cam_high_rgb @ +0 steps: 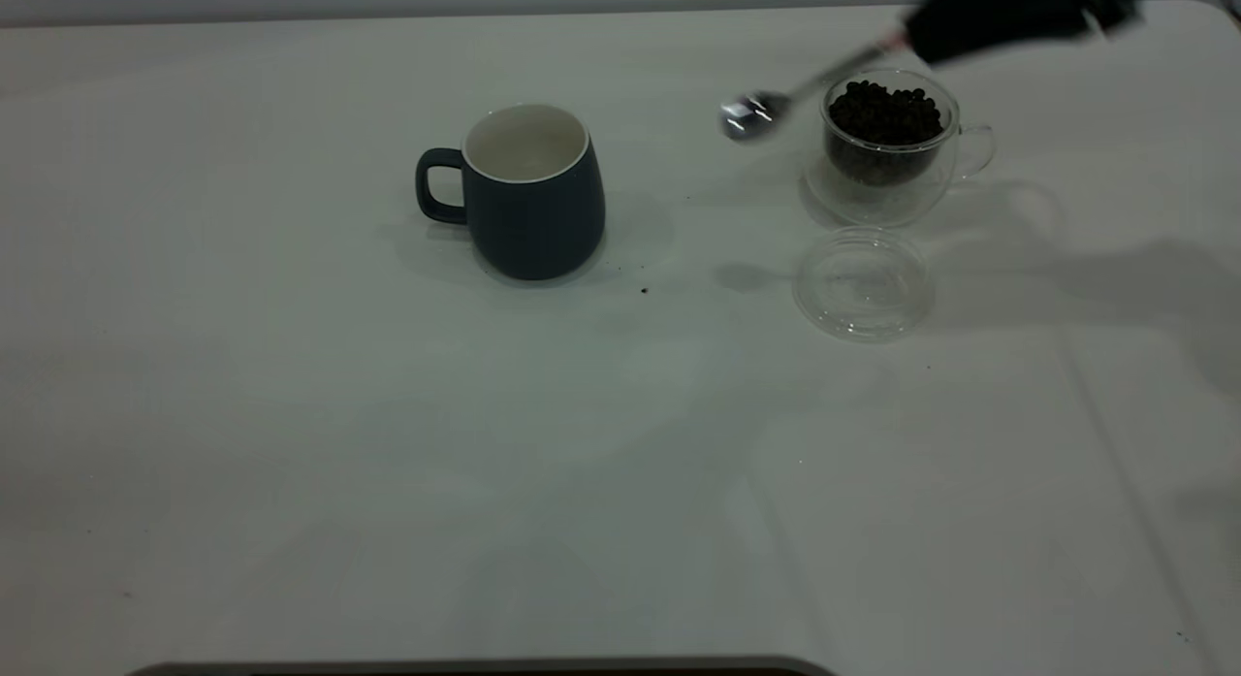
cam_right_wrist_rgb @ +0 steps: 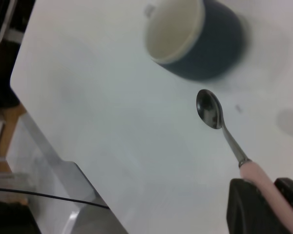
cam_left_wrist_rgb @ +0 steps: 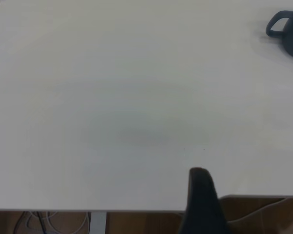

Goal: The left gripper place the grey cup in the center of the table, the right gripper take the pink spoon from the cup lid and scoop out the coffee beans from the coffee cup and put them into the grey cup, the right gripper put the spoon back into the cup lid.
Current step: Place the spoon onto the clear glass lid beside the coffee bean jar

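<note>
The grey cup [cam_high_rgb: 533,196] stands upright and empty near the middle of the table [cam_high_rgb: 388,463], handle to the left; it also shows in the right wrist view [cam_right_wrist_rgb: 195,36] and the left wrist view [cam_left_wrist_rgb: 289,29]. The coffee cup [cam_high_rgb: 887,147], full of coffee beans [cam_high_rgb: 884,113], stands at the back right. The cup lid [cam_high_rgb: 863,283] lies empty just in front of it. My right gripper [cam_high_rgb: 921,38] is shut on the pink spoon's handle [cam_right_wrist_rgb: 263,178], above the coffee cup. The spoon's empty bowl [cam_high_rgb: 751,115] hovers left of the coffee cup. My left gripper [cam_left_wrist_rgb: 201,200] sits back at the table's edge.
A few dark specks [cam_high_rgb: 644,290] lie on the table right of the grey cup. The table's rounded corner and edge show in the right wrist view [cam_right_wrist_rgb: 19,80], with the floor beyond.
</note>
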Motion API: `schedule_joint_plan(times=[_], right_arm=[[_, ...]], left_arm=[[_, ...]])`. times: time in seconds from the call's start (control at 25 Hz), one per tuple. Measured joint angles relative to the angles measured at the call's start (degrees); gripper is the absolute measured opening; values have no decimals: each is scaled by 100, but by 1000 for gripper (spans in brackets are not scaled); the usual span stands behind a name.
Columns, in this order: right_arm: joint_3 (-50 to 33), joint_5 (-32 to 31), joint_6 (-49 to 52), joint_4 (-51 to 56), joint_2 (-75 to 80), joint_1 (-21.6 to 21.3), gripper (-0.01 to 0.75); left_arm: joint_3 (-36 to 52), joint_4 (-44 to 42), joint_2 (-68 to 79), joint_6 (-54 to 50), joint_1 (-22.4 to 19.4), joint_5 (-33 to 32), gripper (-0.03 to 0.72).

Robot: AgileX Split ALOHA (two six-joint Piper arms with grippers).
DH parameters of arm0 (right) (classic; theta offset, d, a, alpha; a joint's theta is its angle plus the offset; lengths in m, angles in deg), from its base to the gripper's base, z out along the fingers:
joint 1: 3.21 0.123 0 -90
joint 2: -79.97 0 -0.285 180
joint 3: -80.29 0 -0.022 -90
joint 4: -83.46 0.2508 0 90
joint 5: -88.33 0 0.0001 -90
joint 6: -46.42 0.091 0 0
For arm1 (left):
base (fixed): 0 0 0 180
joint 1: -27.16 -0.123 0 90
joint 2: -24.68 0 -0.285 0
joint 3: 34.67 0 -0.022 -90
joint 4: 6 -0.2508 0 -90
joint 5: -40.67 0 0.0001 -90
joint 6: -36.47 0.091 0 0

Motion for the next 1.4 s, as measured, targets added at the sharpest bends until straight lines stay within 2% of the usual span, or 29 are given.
schedule_joint_plan(times=[0.2, 0.44, 1.16, 1.4], right_arm=[[-679, 494, -257, 20, 118, -551, 94], [-741, 873, -513, 424, 639, -843, 94], [-741, 881, -1514, 1608, 1649, -867, 96], [-741, 767, -1806, 1699, 1834, -712, 122]], left_arm=[[0, 0, 0, 0, 0, 0, 567], [0, 0, 0, 0, 0, 0, 567], [0, 0, 0, 10, 0, 0, 567], [0, 0, 0, 10, 0, 0, 567]])
